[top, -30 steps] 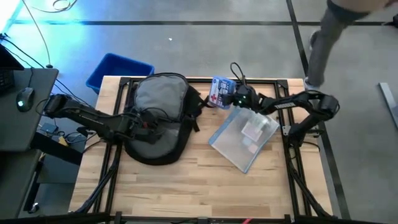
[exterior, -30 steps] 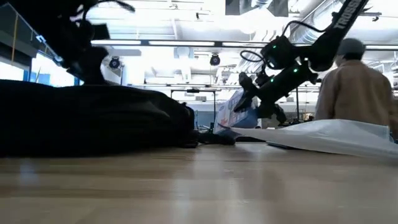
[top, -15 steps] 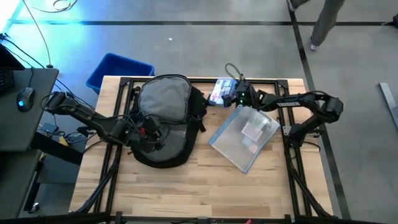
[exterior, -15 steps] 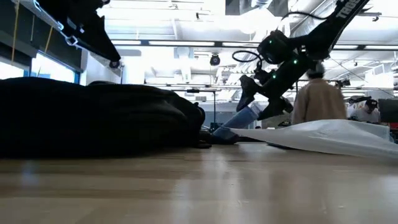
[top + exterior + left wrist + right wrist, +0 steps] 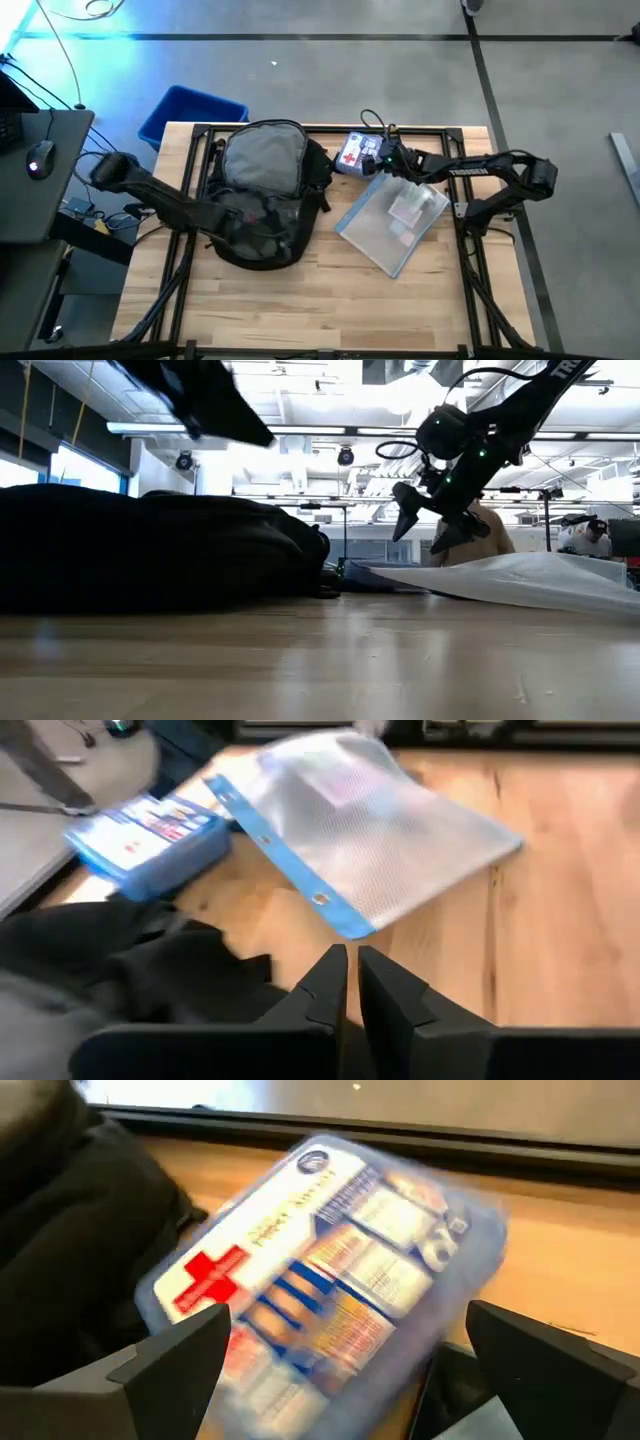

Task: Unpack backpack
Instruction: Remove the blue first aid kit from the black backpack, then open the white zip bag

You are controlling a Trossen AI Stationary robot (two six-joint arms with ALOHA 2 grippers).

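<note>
Backpack (image 5: 262,195): laid flat on the left half of the table (image 5: 300,300), grey lining turned up at its far end, black fabric at the near end; seen as a low dark mound in the low view (image 5: 150,555).
Left gripper (image 5: 350,982): fingers pressed together, nothing seen between them; placed over the near, black part of the backpack, pointed toward the pouch.
Right gripper (image 5: 432,532): fingers spread wide, nothing held; raised above the table at the far edge, just over the first-aid kit.
First-aid kit (image 5: 320,1270): blue case with a red cross and printed label, lying on the wood at the far edge between backpack and pouch; seen between the right fingers but not gripped.
Pouch (image 5: 392,220): clear plastic with a blue zip strip, lying flat on the right half, apart from the backpack.
Bin (image 5: 190,112): blue, on the floor past the table's far left corner.
Person (image 5: 478,530): partly seen behind the right gripper in the low view.
</note>
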